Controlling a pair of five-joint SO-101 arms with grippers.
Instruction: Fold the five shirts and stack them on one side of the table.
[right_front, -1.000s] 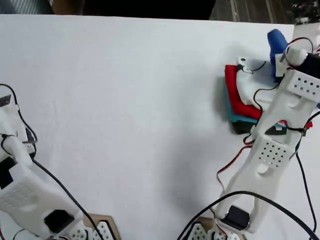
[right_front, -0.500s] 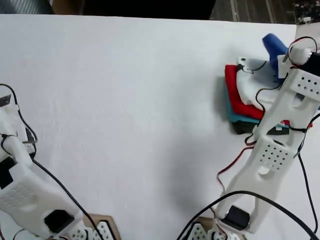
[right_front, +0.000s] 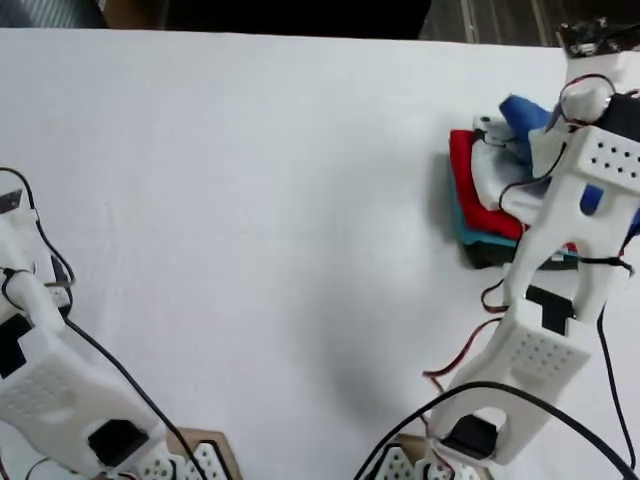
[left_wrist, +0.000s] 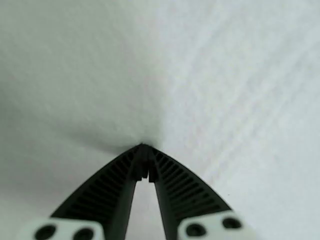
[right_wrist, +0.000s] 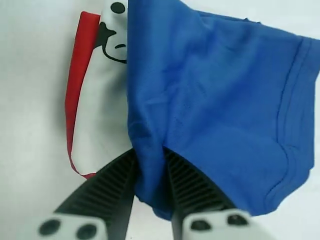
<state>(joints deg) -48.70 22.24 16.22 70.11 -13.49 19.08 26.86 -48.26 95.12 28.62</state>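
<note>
Right gripper (right_wrist: 150, 156) clamped on a fold of the blue shirt (right_wrist: 215, 100). The rest spreads ahead of the jaws, over the stack (right_wrist: 102, 90) just beneath (white on top). Left gripper (left_wrist: 144, 152) has its jaws together, well apart from both. Since a second ago, the blue shirt has been carried in over the stack.

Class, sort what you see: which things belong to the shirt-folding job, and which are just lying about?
Job:
blue shirt, gripped by the right claw
white shirt, red shirt and teal shirt, stacked beneath
table

Lying about:
cables by the arms
left claw, shut, away from the shirts
</note>
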